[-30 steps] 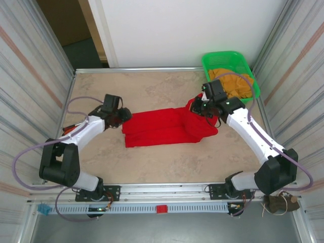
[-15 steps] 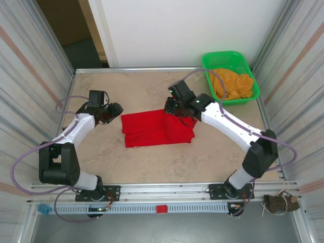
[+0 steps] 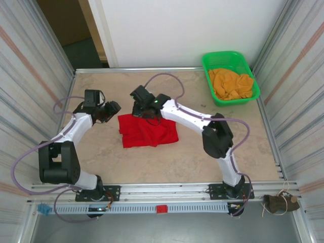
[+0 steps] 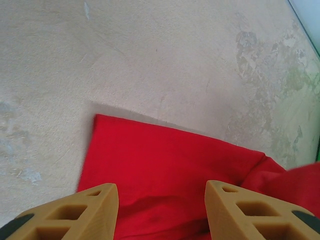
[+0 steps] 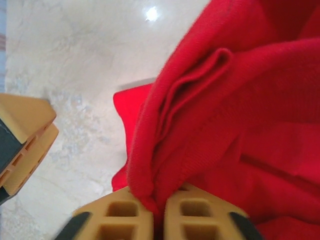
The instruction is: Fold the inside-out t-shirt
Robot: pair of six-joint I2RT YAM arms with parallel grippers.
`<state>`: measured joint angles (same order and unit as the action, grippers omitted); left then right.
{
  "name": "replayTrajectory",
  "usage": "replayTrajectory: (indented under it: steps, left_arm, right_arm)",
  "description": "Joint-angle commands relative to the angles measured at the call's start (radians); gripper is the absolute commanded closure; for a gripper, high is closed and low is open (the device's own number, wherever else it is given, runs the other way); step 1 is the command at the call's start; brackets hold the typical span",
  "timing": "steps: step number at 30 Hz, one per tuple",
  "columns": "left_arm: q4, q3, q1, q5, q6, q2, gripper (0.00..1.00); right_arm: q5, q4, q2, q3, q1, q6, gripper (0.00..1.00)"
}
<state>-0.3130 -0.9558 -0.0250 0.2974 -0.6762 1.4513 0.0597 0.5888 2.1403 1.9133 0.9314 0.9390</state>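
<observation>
The inside-out t-shirt (image 3: 149,132) lies as a compact bright red bundle left of the table's centre. My right gripper (image 3: 143,112) is at its far left corner, reached across from the right. In the right wrist view a thick fold of the t-shirt (image 5: 225,100) is pinched between the nearly closed jaws of the right gripper (image 5: 159,202). My left gripper (image 3: 112,109) hovers just left of the bundle. In the left wrist view the left gripper (image 4: 161,192) is open over the t-shirt's flat edge (image 4: 165,160), with nothing between its fingers.
A green basket (image 3: 230,56) at the back right corner holds an orange-yellow cloth (image 3: 230,83). Metal rails edge the beige table (image 3: 205,160). The two grippers are close together at the shirt's left end.
My right gripper has swept from the right side far to the left, carrying the shirt's right end over the rest. The shirt now lies much narrower. The left gripper drew back slightly leftward.
</observation>
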Motion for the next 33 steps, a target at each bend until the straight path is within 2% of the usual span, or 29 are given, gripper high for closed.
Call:
replayTrajectory:
  steps: [1,3,4,9,13,16,19,24,30,33]
  left_arm:
    - [-0.008,-0.026,0.033,0.028,0.020,0.016,0.51]
    - [-0.015,-0.029,0.059,0.036,0.023,0.021,0.51]
    - [-0.015,-0.029,0.071,0.037,0.028,0.021,0.51]
    - [-0.021,-0.045,0.092,0.059,0.043,0.018,0.51]
    - [0.000,-0.066,0.077,0.086,0.050,0.034,0.49]
    - [-0.008,-0.098,0.036,0.085,0.065,0.063,0.48]
    - [-0.012,-0.126,-0.010,0.071,0.067,0.104,0.48]
    - [-0.053,-0.232,-0.089,0.043,0.102,0.221,0.47]
    - [-0.121,-0.349,-0.127,-0.008,0.155,0.339,0.46]
    - [-0.146,-0.388,-0.131,-0.029,0.176,0.383,0.46]
  right_arm:
    - [-0.113,-0.018,0.072,0.114,0.043,-0.013,0.47]
    - [-0.134,0.013,0.051,0.144,0.054,-0.066,0.31]
    - [-0.135,0.013,0.011,0.130,0.054,-0.088,0.27]
    - [-0.146,0.022,-0.230,-0.025,0.005,-0.189,0.26]
    - [-0.134,0.004,-0.397,-0.302,-0.079,-0.245,0.28]
    - [-0.173,-0.076,-0.474,-0.511,-0.147,-0.231,0.28]
    - [-0.217,-0.139,-0.468,-0.601,-0.160,-0.225,0.29]
    - [-0.227,-0.160,-0.373,-0.570,-0.113,-0.258,0.33]
    - [-0.247,-0.178,-0.292,-0.544,-0.096,-0.268,0.38]
    - [-0.250,-0.176,-0.272,-0.535,-0.091,-0.277,0.44]
